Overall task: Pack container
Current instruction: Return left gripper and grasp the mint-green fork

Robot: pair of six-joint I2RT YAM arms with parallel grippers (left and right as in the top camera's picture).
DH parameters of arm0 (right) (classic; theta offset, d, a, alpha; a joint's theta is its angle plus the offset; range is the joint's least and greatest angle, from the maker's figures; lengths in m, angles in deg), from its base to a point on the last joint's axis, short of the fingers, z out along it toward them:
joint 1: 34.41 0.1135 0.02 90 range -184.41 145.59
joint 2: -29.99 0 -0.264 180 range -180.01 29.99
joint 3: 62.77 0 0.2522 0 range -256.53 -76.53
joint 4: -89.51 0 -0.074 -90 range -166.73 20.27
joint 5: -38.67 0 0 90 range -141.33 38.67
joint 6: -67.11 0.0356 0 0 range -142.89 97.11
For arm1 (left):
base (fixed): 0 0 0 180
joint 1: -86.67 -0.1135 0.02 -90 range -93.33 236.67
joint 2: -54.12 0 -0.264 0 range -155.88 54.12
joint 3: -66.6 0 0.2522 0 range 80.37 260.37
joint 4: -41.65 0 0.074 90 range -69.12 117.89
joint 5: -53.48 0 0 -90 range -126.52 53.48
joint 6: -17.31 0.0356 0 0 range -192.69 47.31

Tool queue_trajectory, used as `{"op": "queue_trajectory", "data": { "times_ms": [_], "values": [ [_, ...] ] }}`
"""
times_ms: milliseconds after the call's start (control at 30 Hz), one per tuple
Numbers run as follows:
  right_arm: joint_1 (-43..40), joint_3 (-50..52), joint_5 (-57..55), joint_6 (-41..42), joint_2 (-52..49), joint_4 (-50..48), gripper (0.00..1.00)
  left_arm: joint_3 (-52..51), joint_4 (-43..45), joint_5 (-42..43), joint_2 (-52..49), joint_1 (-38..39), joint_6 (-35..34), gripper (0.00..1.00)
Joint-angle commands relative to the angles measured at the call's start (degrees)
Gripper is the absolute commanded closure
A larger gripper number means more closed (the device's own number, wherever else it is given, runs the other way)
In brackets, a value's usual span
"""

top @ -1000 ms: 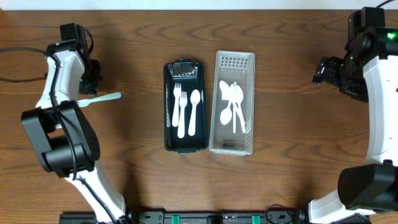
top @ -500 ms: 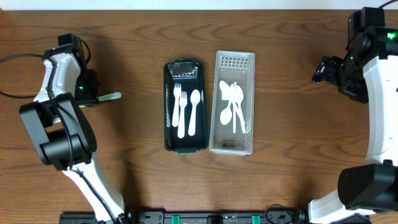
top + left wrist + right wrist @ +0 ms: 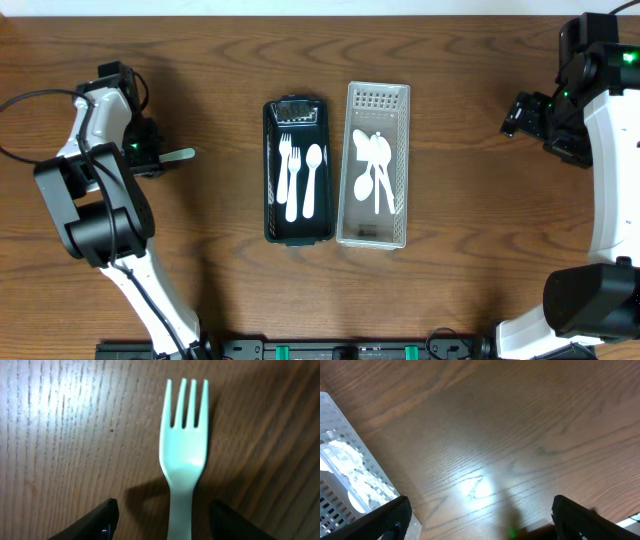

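Observation:
A pale green plastic fork (image 3: 183,455) lies flat on the wooden table, also seen in the overhead view (image 3: 178,155) at the far left. My left gripper (image 3: 162,520) is open, low over the table, its fingers on either side of the fork's handle with gaps on both sides. A dark container (image 3: 270,200) at the centre holds two white forks and a white spoon. A clear slotted tray (image 3: 378,235) beside it holds several white spoons. My right gripper (image 3: 480,520) is open and empty above bare table at the far right.
The clear tray's corner (image 3: 350,480) shows at the left of the right wrist view. Bare wood lies between the fork and the dark container. A cable runs off the left arm at the table's left edge.
My left gripper has come down and shifted slightly, and is now low over the fork's handle. The fork, containers and right arm have not moved.

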Motion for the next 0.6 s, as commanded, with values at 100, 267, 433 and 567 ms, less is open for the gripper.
{"op": "queue_trajectory", "data": {
  "times_ms": [100,267,433,567],
  "values": [
    [-0.22,0.11,0.20,1.09,-0.31,0.13,0.07,-0.26,-1.55,0.42,-3.26,-1.38,-1.29,0.39],
    [-0.22,0.11,0.20,1.07,-0.31,0.15,0.07,-0.26,-1.92,0.37,-4.09,-1.55,-1.05,0.40],
    [-0.22,0.11,0.20,1.07,-0.31,0.13,0.07,-0.26,-1.88,0.39,-4.09,-1.53,-1.05,0.58],
    [-0.22,0.11,0.20,1.05,-0.31,0.11,0.07,-0.26,-1.88,0.39,-4.09,-1.55,-1.05,0.64]
  ]
}}
